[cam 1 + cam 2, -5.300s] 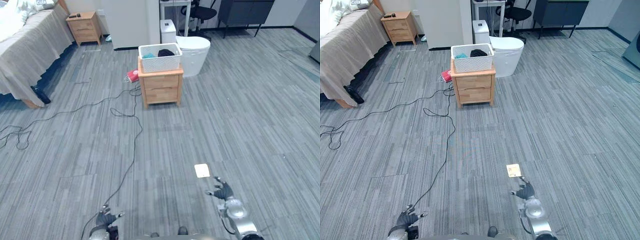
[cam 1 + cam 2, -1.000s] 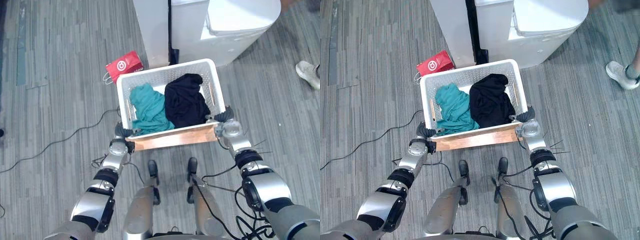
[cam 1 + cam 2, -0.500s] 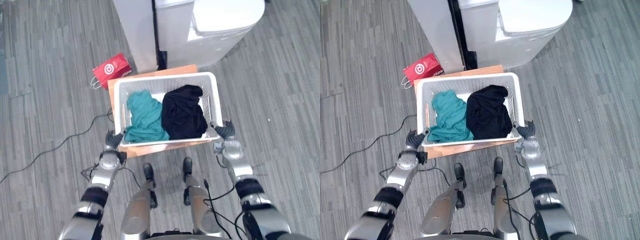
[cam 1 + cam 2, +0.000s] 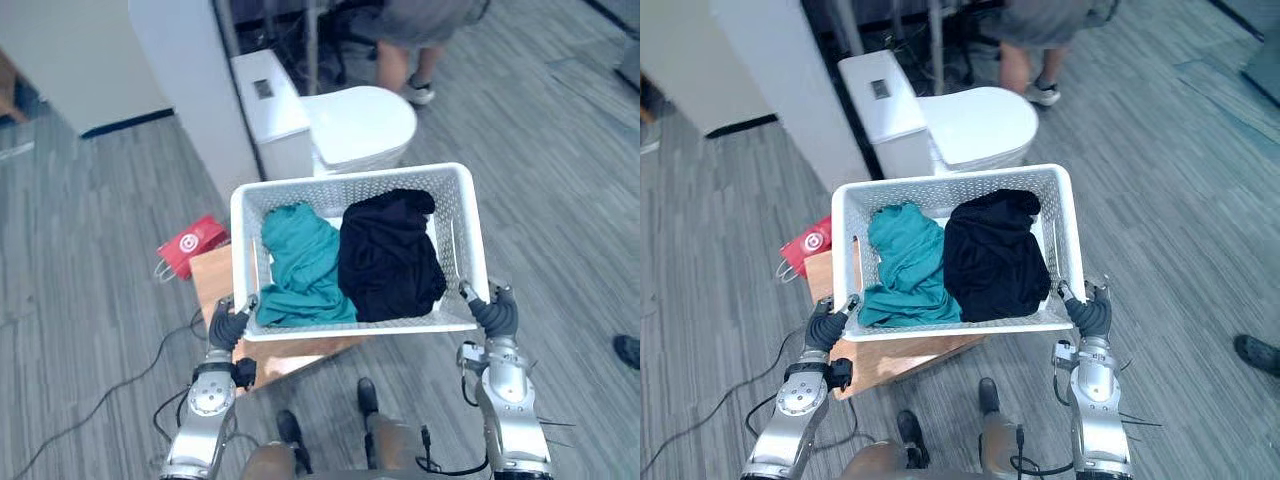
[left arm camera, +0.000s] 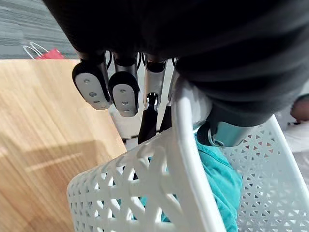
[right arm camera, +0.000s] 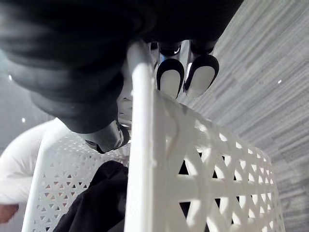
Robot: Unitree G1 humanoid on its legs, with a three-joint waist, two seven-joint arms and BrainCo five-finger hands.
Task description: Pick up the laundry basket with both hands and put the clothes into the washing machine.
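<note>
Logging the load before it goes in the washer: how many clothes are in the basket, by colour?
Teal garment: 1
Black garment: 1
Total in the basket: 2 that show; anything lying under them is hidden.

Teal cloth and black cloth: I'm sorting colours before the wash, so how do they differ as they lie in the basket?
The teal cloth lies in the basket's left half, the black cloth in its right. The teal cloth runs as a narrower strip; the black cloth bunches into a broader heap. Both are crumpled and touch in the middle of the basket, which the left hand and right hand hold.
</note>
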